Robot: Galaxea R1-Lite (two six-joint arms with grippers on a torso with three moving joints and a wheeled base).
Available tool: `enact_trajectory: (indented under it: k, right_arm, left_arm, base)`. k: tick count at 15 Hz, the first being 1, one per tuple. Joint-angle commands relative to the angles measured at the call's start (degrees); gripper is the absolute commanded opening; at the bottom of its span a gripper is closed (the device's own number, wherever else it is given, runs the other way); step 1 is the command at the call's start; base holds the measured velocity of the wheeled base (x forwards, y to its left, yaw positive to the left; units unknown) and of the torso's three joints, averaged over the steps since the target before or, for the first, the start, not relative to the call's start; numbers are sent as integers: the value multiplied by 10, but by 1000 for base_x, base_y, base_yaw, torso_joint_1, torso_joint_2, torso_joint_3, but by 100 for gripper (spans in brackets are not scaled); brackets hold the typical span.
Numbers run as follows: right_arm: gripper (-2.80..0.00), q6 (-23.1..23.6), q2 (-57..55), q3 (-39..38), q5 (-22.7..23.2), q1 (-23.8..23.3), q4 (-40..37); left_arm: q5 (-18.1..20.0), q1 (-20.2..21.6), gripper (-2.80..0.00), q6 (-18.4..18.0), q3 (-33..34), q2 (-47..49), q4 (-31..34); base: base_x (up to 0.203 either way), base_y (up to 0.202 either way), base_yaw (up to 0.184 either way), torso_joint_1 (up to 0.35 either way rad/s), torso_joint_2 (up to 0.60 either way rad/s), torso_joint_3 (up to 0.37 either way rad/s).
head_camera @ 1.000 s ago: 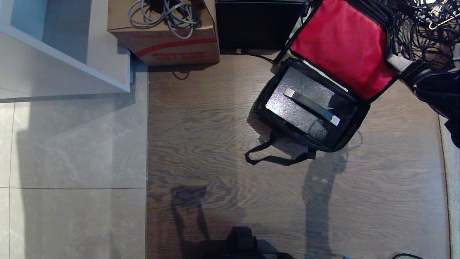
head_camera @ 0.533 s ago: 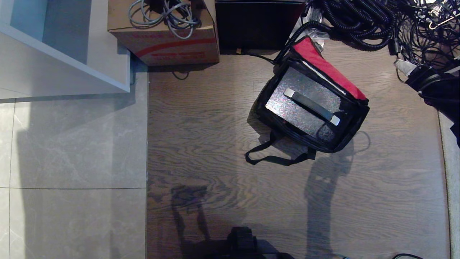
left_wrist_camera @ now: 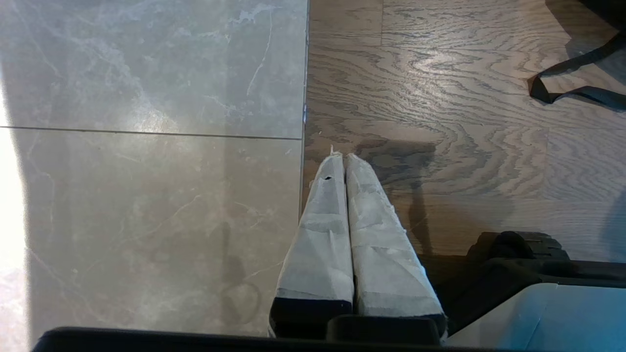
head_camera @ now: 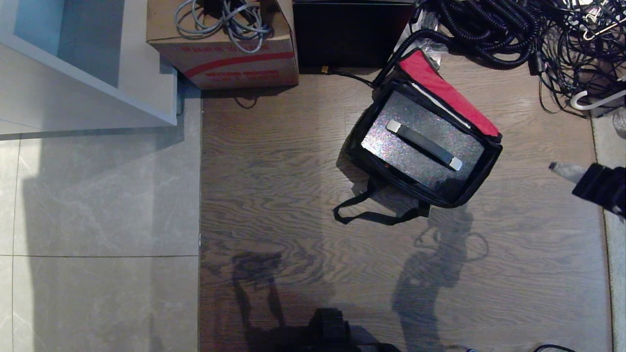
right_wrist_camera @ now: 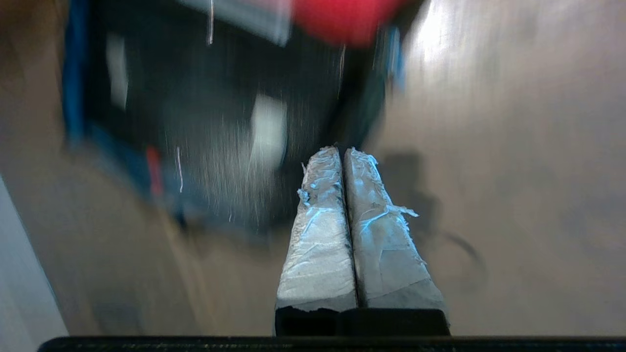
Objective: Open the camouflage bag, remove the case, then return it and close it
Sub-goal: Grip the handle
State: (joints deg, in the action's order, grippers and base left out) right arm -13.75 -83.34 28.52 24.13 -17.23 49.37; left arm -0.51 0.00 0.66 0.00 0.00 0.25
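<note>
The lid now hangs behind the bag (head_camera: 423, 146) at one o'clock; the case (head_camera: 420, 146) sits exposed inside. The right gripper (head_camera: 557, 167), clenched empty, has withdrawn to three o'clock—opening looks done.

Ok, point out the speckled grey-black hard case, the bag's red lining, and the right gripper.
Speckled grey-black hard case (head_camera: 398, 149): head view, on its glittery top beside the handle.
Red lining (head_camera: 442, 93): head view, on the folded-back lid's inner face.
Right gripper (right_wrist_camera: 343, 154): right wrist view, at the taped fingertips.
</note>
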Motion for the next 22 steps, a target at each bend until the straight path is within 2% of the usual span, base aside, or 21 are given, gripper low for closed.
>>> enact_trajectory:
  k: [1, 3, 5, 8, 10, 13, 18, 20, 22]
  right_arm:
    - [-280, 89, 140, -100, 6, 4, -60]
    - [-280, 130, 254, -161, 3, 19, -142]
    - [-280, 151, 371, -194, -23, 55, -254]
    - [-280, 166, 529, -228, -104, 142, -408]
    - [-280, 168, 623, -251, -153, 170, -463]
    - [-280, 174, 700, -270, -199, 191, -481]
    - [-280, 174, 821, -272, -204, 181, -488]
    - [-280, 165, 831, -295, -249, 181, -480]
    - [-280, 163, 831, -297, -245, 181, -467]
  left_arm:
    - [0, 0, -280, 0, 0, 0, 0]
    - [0, 0, -280, 0, 0, 0, 0]
    - [0, 0, -280, 0, 0, 0, 0]
    - [0, 0, -280, 0, 0, 0, 0]
    - [0, 0, -280, 0, 0, 0, 0]
    - [0, 0, -280, 0, 0, 0, 0]
    - [0, 0, -280, 0, 0, 0, 0]
    - [0, 0, -280, 0, 0, 0, 0]
    - [0, 0, -280, 0, 0, 0, 0]
  base:
    - [0, 0, 0, 0, 0, 0]
    - [0, 0, 0, 0, 0, 0]
    - [0, 0, 0, 0, 0, 0]
    - [0, 0, 0, 0, 0, 0]
    - [0, 0, 0, 0, 0, 0]
    - [0, 0, 0, 0, 0, 0]
    - [0, 0, 0, 0, 0, 0]
    - [0, 0, 0, 0, 0, 0]
    - [0, 0, 0, 0, 0, 0]
